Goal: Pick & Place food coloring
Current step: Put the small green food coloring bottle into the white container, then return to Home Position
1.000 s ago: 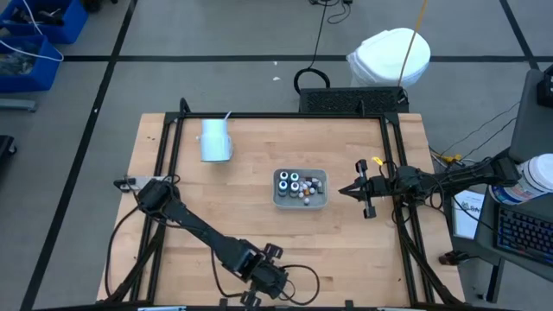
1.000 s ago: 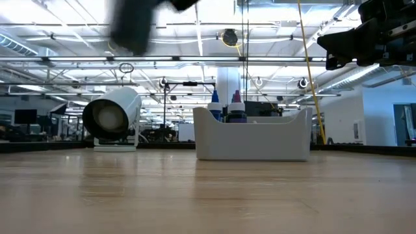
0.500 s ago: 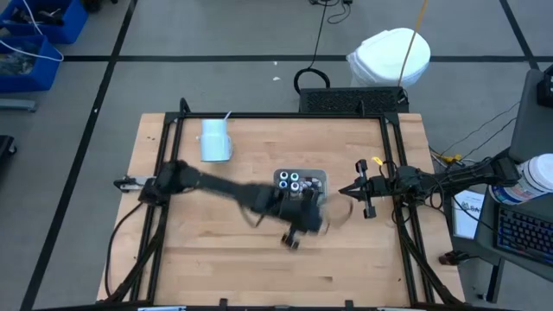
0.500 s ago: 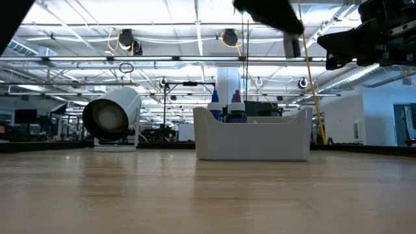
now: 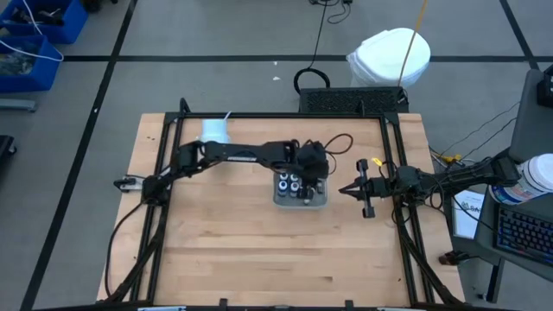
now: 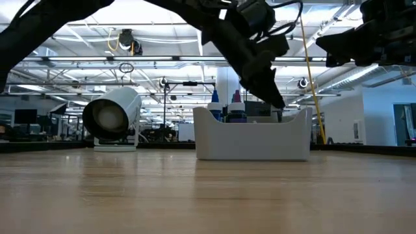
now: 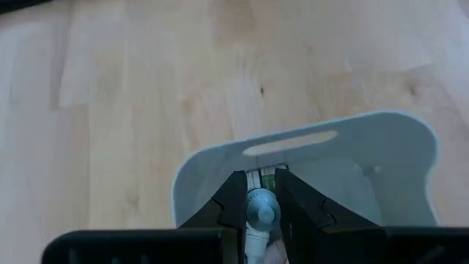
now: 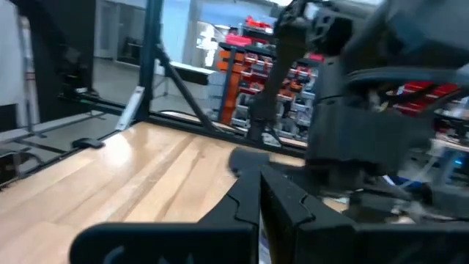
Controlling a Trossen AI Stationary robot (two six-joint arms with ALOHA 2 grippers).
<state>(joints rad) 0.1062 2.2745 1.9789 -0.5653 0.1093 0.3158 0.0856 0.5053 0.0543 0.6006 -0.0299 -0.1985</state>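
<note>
Left gripper [image 7: 261, 209] pinches a tiny white-capped food coloring bottle [image 7: 261, 207] between nearly closed fingers, directly above the grey plastic rectangular tray [image 7: 399, 143]. Likely light, rigid, slippery; grip at the cap. Right gripper [image 5: 346, 190] rests closed, empty, beside the tray.

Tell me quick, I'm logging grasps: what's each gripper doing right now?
Left gripper: shut on a white-capped food coloring bottle, over the grey tray.
Right gripper: shut, empty, waiting at the table's right edge.
</note>
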